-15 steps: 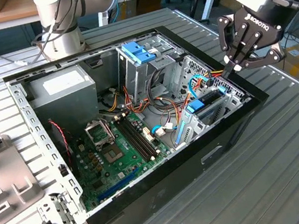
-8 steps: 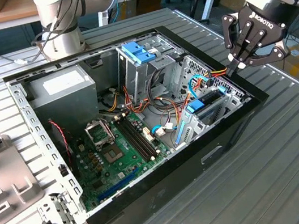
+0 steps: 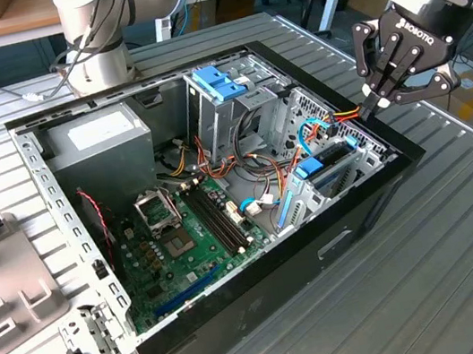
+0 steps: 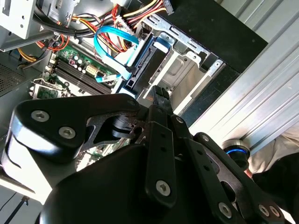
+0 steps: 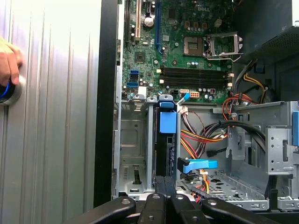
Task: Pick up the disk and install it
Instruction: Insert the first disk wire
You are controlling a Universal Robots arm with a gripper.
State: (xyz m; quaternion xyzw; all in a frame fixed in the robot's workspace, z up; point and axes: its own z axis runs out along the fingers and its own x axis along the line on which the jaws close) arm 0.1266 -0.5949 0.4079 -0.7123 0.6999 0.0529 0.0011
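The disk point(image 3: 330, 169), a dark slab with blue side rails, stands on edge in the drive bay at the corner of the open computer case point(image 3: 376, 194) on the exterior view's right. The first wrist view shows the disk point(image 5: 163, 149) slotted between the bay's metal walls, with a blue tab at its end. In the second wrist view a light-blue cable runs to the disk point(image 4: 142, 63). My gripper point(image 3: 376, 106) hangs just above the case rim beside that bay. It is shut with nothing between its fingers, as seen in both wrist views point(image 4: 159, 93) point(image 5: 164, 181).
Inside the case are a grey power supply point(image 3: 98, 136), a green motherboard point(image 3: 191, 230), a metal drive cage with a blue latch point(image 3: 221, 84) and bundles of coloured wires point(image 3: 336, 119). A hand point(image 5: 7, 60) rests on a round button point(image 5: 9, 91) on the ribbed table. Grey plastic parts point(image 3: 1, 289) lie at the exterior view's left.
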